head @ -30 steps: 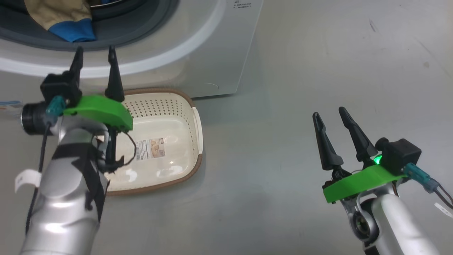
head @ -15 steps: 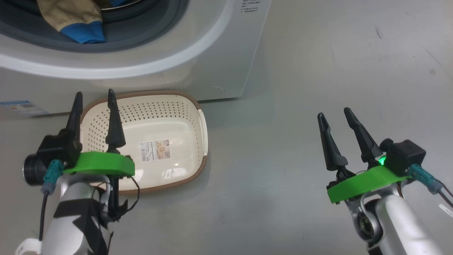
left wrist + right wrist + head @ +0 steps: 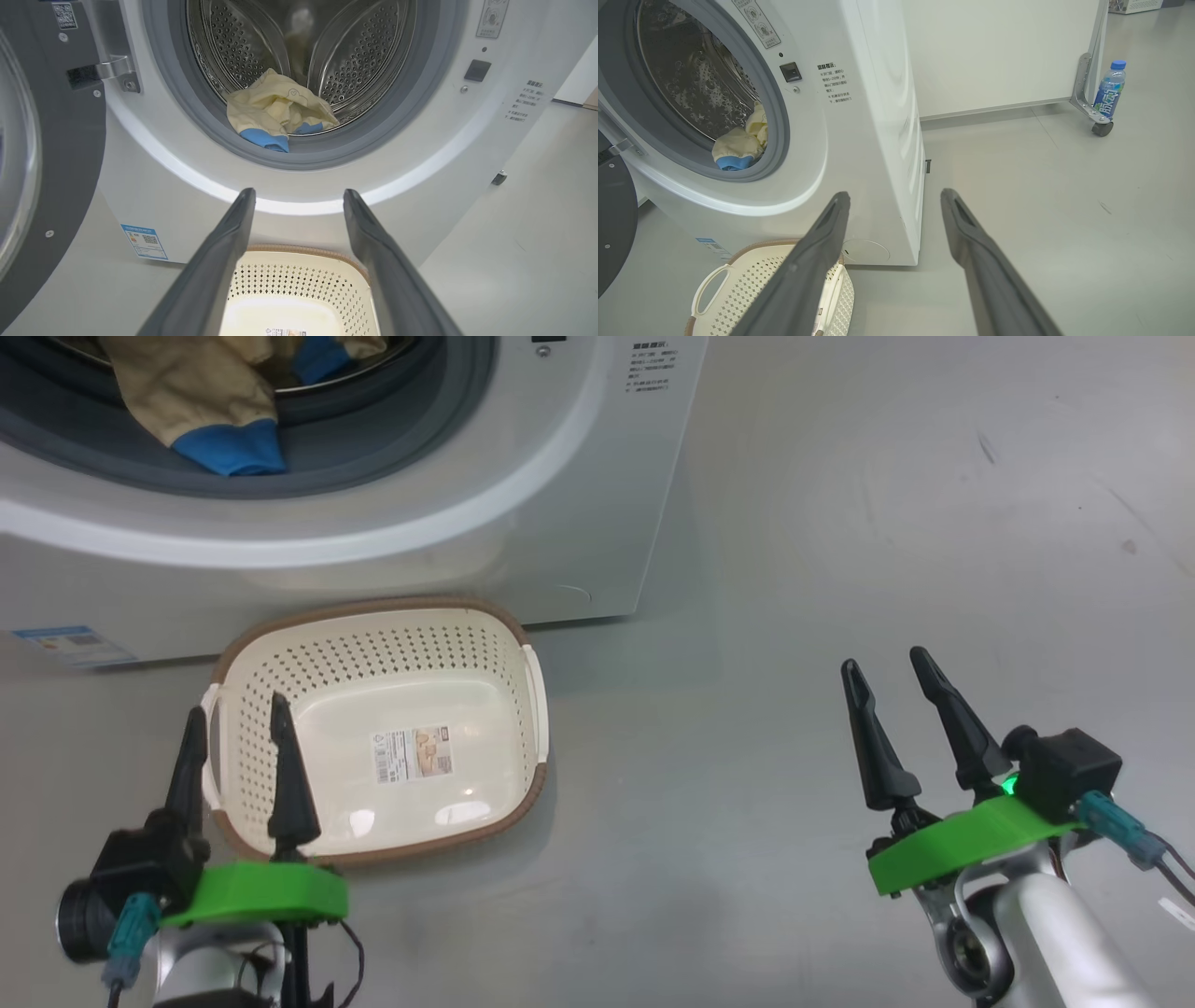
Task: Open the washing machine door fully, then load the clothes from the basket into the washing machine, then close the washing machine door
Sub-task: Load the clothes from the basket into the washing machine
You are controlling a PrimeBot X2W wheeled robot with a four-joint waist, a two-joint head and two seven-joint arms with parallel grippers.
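Gleaming grey floor [image 3: 840, 523] | white wall [image 3: 994, 46], bottle [image 3: 1109, 91] | left hand [image 3: 237, 705], right hand [image 3: 883, 658] spread, holding nothing

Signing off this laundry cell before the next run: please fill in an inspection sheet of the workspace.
Surface: smooth grey floor, faint dark scuffs.
Job's things: big white front-loading washing machine; its round black-rimmed glass door swung open; cream-yellow clothes with blue trim in the steel drum, one blue patch over the grey gasket; perforated cream plastic basket with brown rim, no clothes in it.
Clutter: clear plastic bottle with blue cap, upright on the floor.
Grippers: left gripper and right gripper open, holding nothing.
Cables: teal-plugged lead at the left wrist; another at the right wrist.
Surroundings: white panel on a caster.
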